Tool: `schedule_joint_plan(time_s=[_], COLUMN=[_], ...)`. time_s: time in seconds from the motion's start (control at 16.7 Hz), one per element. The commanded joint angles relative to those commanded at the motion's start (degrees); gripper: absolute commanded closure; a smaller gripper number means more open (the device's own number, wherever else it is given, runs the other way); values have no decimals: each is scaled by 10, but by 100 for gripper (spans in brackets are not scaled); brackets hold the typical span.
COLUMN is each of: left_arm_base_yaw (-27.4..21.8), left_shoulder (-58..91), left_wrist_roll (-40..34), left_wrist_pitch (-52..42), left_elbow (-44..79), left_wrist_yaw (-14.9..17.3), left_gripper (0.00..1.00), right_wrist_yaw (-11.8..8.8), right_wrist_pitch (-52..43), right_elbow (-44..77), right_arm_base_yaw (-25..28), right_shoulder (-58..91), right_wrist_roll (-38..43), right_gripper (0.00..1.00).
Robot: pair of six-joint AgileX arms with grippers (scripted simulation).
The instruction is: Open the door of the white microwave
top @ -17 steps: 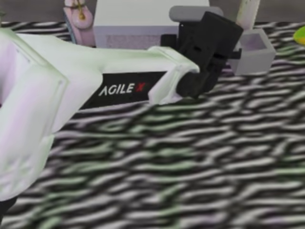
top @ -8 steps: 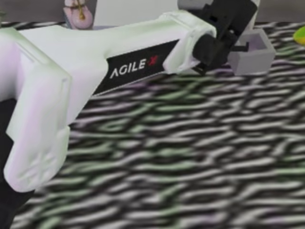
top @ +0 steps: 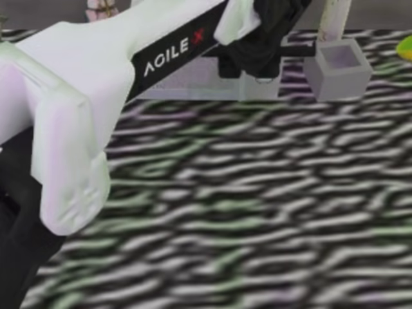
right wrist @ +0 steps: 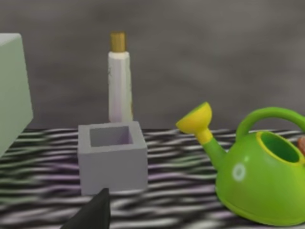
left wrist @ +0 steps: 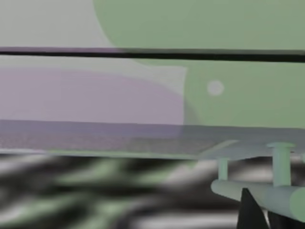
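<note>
My left arm reaches across the top view to the back, where its gripper (top: 261, 48) is shut on the pale bar handle (left wrist: 257, 192) of the door (top: 187, 80). The door's grey mesh panel (left wrist: 95, 138) appears nearly edge-on in the left wrist view, still shut against the front. Dark fingertips (left wrist: 249, 212) sit against the bar. The arm hides most of the white microwave in the top view; its pale corner (right wrist: 12, 90) shows in the right wrist view. My right gripper (right wrist: 97, 214) is parked outside the top view.
A small grey open cube (top: 338, 64) stands just right of the handle, with a white corked bottle (right wrist: 119, 81) behind it. A green watering can (right wrist: 259, 176) sits at the far right edge. A pink object (top: 103, 8) stands at the back left. The tabletop (top: 257, 206) is striped.
My left arm has swung up and back in the top view, holding the handle. The door panel is still shut against the microwave's front.
</note>
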Motion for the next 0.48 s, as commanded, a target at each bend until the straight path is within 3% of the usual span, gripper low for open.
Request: schedule_joint_plan(time_s=[0.18,0.48], left_arm_base_yaw=[6,7], left_shoulder=[7,7], left_wrist_roll=[-11,-11], left_wrist_pitch=[-39,-41], left_elbow=[30,31], left_wrist_yaw=[17,18], left_gripper=[100,100], right_wrist_yaw=[0,0], right_wrist_pitch=[0,0], right_elbow=[0,0], right_arm_base_yaw=[0,0], right_shoulder=[0,0], right_wrist_roll=[0,0], right_gripper=[0,0])
